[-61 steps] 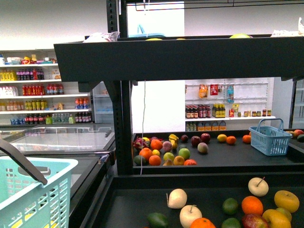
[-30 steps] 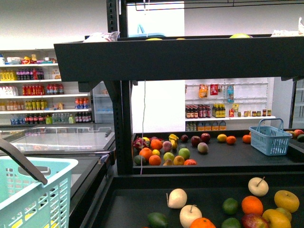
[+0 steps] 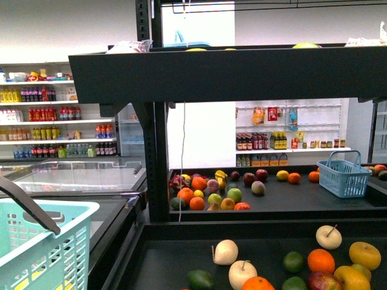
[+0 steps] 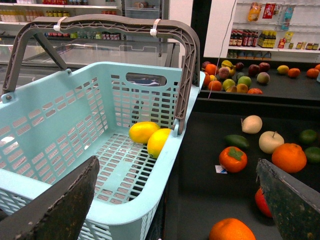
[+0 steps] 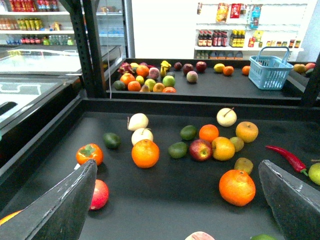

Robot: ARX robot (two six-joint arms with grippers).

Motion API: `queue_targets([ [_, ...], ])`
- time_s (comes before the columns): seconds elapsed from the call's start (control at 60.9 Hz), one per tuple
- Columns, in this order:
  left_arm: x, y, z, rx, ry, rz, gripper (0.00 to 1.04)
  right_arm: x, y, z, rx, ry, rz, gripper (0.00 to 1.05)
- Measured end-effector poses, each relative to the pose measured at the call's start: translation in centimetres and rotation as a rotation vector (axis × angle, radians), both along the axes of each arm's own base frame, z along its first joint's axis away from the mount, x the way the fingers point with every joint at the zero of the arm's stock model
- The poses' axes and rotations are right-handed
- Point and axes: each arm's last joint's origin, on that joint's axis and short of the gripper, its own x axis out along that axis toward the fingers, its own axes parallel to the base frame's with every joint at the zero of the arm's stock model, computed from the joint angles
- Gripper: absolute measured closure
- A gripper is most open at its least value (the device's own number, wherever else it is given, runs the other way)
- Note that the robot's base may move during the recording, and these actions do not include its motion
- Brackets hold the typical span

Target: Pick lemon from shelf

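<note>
Though smooth, oval lemon (image 4: pixel 144 131) in slotted basket (image 4: pixel 60 115)

Shelf (image 3: pixel 217 75) black, decks black. Basket (image 4: pixel 60 125) pale teal, lattice walls, grey handle; two plain yellow lemons (image 4: pixel 144 132) inside. Far basket (image 5: pixel 270 72) blue. On my near deck: oranges (image 5: pixel 145 153) bright orange, apple (image 5: pixel 200 149) red, chilli (image 5: pixel 285 156) red, limes (image 5: pixel 188 132) dark green.

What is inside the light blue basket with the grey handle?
The light blue basket holds two yellow oval fruits, touching each other on its floor. The near wall hides part of the floor, so anything there cannot be seen.
</note>
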Motion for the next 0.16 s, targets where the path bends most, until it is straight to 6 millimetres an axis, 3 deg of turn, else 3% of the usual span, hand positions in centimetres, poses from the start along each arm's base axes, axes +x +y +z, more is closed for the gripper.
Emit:
queue_targets([
  [0.164, 0.00, 0.00, 0.00, 0.000, 0.000, 0.000, 0.08, 0.00, 0.00, 0.00, 0.000, 0.000, 0.000, 0.07],
])
